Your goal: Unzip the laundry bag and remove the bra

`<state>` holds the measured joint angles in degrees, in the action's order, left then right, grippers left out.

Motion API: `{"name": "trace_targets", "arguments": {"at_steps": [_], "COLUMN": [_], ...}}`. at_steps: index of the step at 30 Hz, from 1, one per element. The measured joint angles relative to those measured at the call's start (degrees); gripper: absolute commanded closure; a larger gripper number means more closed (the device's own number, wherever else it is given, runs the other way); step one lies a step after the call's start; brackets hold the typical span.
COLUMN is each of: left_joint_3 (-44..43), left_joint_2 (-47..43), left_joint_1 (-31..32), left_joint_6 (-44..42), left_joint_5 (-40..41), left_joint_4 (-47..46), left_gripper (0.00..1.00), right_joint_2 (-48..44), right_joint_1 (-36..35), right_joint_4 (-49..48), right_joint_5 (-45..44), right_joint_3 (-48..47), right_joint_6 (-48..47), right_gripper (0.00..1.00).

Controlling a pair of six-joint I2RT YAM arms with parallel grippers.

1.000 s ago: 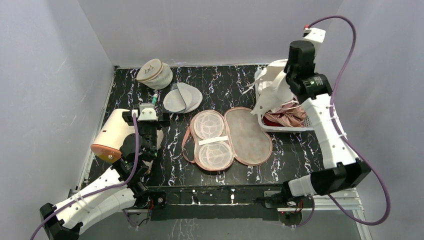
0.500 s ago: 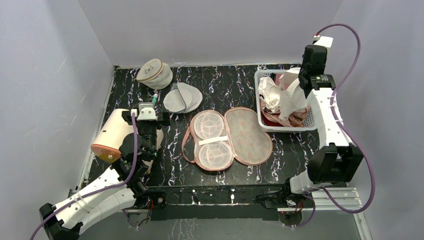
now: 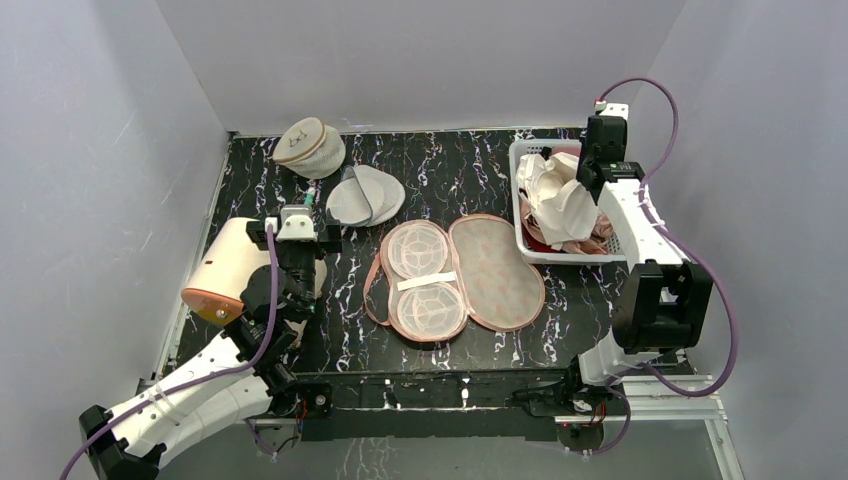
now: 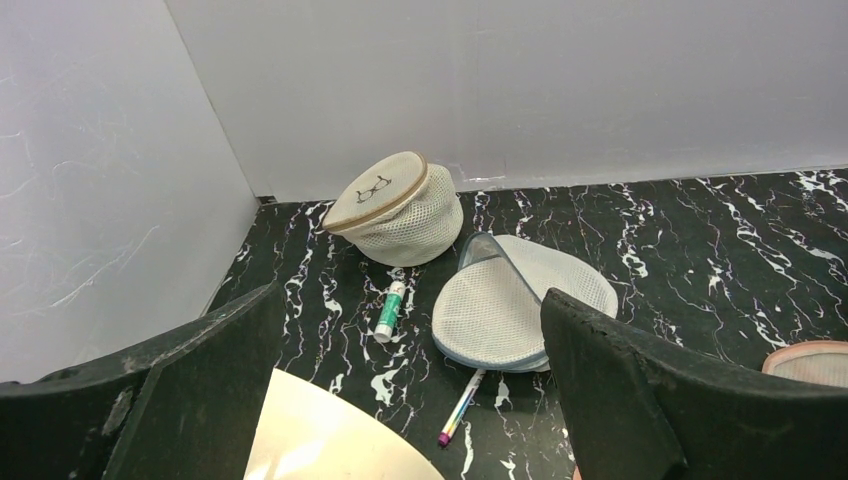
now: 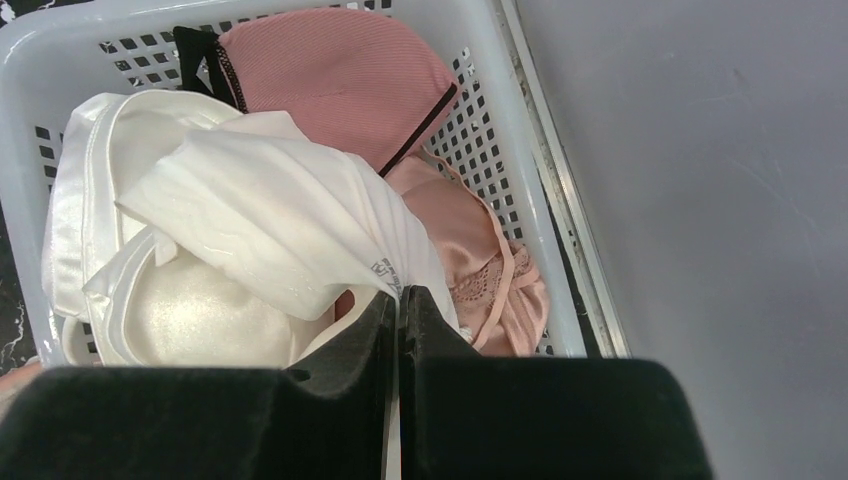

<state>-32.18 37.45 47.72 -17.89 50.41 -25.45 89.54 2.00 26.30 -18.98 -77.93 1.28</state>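
The laundry bag [image 3: 460, 275] lies unzipped and spread open in the middle of the table, its white mesh cups and peach lining facing up. The off-white bra [image 3: 553, 195] lies in the white basket [image 3: 520, 235] at the back right; it also shows in the right wrist view [image 5: 240, 230]. My right gripper [image 5: 398, 300] is shut on a fold of the bra's fabric, low over the basket [image 5: 25, 60]. My left gripper [image 4: 410, 400] is open and empty at the left of the table, far from the bag.
Dusty-pink garments [image 5: 340, 75] fill the rest of the basket. A round beige-topped mesh pouch [image 4: 395, 205], a flat white mesh pouch [image 4: 520, 300], a green tube [image 4: 390, 310] and a pen [image 4: 460, 405] lie at the back left. A cream object [image 3: 225, 265] sits under my left arm.
My right gripper has carried the bra from above the basket down into the basket. The left arm has not moved.
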Motion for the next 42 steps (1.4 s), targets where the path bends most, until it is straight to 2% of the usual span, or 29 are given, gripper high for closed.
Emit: {"name": "trace_targets", "arguments": {"at_steps": [6, 14, 20, 22, 25, 30, 36, 42], "left_joint_3": [-0.1, -0.1, -0.1, -0.1, -0.1, -0.1, -0.8, -1.3], "left_joint_2": [0.1, 0.7, 1.0, 1.1, 1.2, 1.4, 1.7, 1.9], "left_joint_1": [0.0, 0.0, 0.0, 0.0, 0.0, 0.0, 0.0, 0.0], "left_joint_6": [0.1, 0.4, 0.6, 0.6, 0.6, 1.0, 1.5, 2.2], "left_joint_5": [0.0, -0.1, -0.1, -0.1, -0.2, -0.3, -0.4, -0.7], "left_joint_4": [0.1, 0.3, 0.3, 0.4, 0.4, 0.5, 1.3, 2.1], "left_gripper": [0.02, 0.02, 0.01, 0.02, 0.02, 0.02, 0.02, 0.02], "right_joint_2": [2.9, 5.9, 7.6, 7.6, 7.5, 7.2, 0.0, -15.8], "right_joint_1": [0.0, -0.1, -0.1, -0.1, -0.1, -0.1, 0.0, 0.0], "right_joint_4": [-0.4, -0.8, -0.3, 0.0, 0.0, 2.8, 5.1, 4.1], "right_joint_5": [-1.6, 1.8, 3.5, 4.0, 4.2, 4.4, 7.1, 14.4], "right_joint_3": [0.8, 1.7, 1.7, 1.5, 1.5, -0.6, 0.2, 6.7], "right_joint_6": [3.9, 6.8, 8.4, 8.9, 9.4, 9.9, 11.4, 13.6], "right_gripper": [0.91, 0.88, 0.73, 0.66, 0.5, 0.38, 0.2, 0.14]}}
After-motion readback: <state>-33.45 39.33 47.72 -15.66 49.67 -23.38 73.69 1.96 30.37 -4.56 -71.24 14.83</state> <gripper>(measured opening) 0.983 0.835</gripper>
